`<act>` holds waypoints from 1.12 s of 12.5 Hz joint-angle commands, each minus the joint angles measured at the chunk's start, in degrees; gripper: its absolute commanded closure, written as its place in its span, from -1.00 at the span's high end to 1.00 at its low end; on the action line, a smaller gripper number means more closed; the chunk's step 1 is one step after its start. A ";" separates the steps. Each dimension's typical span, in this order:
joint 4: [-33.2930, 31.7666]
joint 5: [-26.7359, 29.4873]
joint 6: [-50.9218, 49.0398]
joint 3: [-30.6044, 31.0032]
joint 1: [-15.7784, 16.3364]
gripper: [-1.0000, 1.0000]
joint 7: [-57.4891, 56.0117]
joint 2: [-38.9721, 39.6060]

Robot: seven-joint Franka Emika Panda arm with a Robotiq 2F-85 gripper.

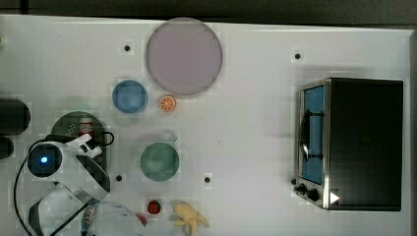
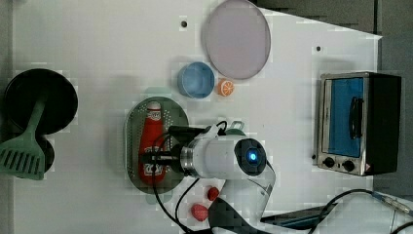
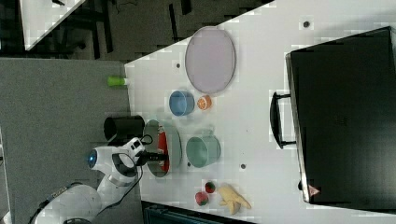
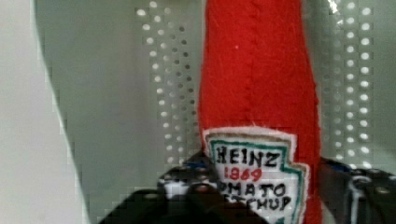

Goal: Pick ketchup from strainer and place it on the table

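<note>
The hand (image 2: pixel 155 158) is down in the strainer (image 2: pixel 132 127), one finger either side of the ketchup (image 2: pixel 151 141) at its label end. In the wrist view the fingers (image 4: pixel 187 184) sit right against the label's edges, so I read this as a grasp on the ketchup, though not plainly a firm one.

The ketchup lies lengthwise in the strainer, cap (image 2: pixel 154 106) pointing toward the blue bowl (image 2: pixel 196 79). The strainer sits near the counter (image 2: pixel 97 44) edge on the top view's left, with the green mug (image 1: pixel 159 161) just beside it.

Now, the risks. The grip is low, at the label end rather than mid-body, so on the lift the long neck may droop and swing. The body looks like soft stitched fabric; it could squash and slip through the pads.

Next, the strainer wall: a lift that is too shallow could drag the cap against the rim and tip or shove the strainer, which looks light.

Then the placing. The mug and bowl crowd one side, strawberries (image 2: pixel 199 212) lie near the arm's base. A careless swing could knock any of them.
</note>
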 commanded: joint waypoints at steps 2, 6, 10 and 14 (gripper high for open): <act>1.64 1.98 -8.46 4.02 -1.19 0.21 2.68 -10.71; 7.26 9.97 -20.51 4.73 -3.72 0.21 1.00 -20.17; 15.91 11.11 -31.00 1.82 -7.29 0.21 -3.40 -22.09; 22.80 11.09 -38.27 -5.34 -10.05 0.21 -15.06 -20.35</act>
